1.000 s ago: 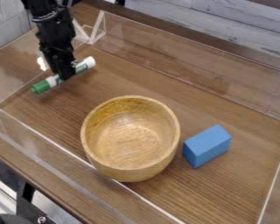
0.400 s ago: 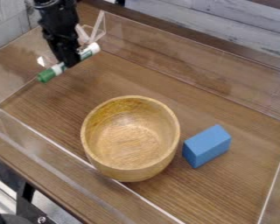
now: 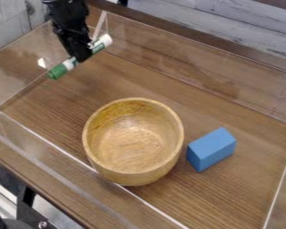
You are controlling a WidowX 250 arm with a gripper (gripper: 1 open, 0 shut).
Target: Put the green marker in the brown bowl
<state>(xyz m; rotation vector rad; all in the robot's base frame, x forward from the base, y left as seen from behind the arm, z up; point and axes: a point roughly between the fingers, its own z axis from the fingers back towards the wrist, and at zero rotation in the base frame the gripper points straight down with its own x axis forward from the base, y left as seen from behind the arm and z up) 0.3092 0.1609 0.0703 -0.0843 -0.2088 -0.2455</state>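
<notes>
Tool (image 3: 79, 55) angled downward (gripping the marker (image 3: 79, 57)).

1 blue block (image 3: 210, 149), wooden tabletop (image 3: 206, 67), what may be cables (image 3: 17, 211) lower left

Camera view, evenly and fairly brightly lit. Pale glare whitens the left edge of the tabletop (image 3: 206, 94), while its lower part appears a deeper brown. Inside the bowl (image 3: 133, 141), the wall shows soft shading. The blue block (image 3: 210, 149) has a lighter top and darker sides. Resolution is low; fine detail on the dark hand (image 3: 79, 55) is indistinct.
</notes>
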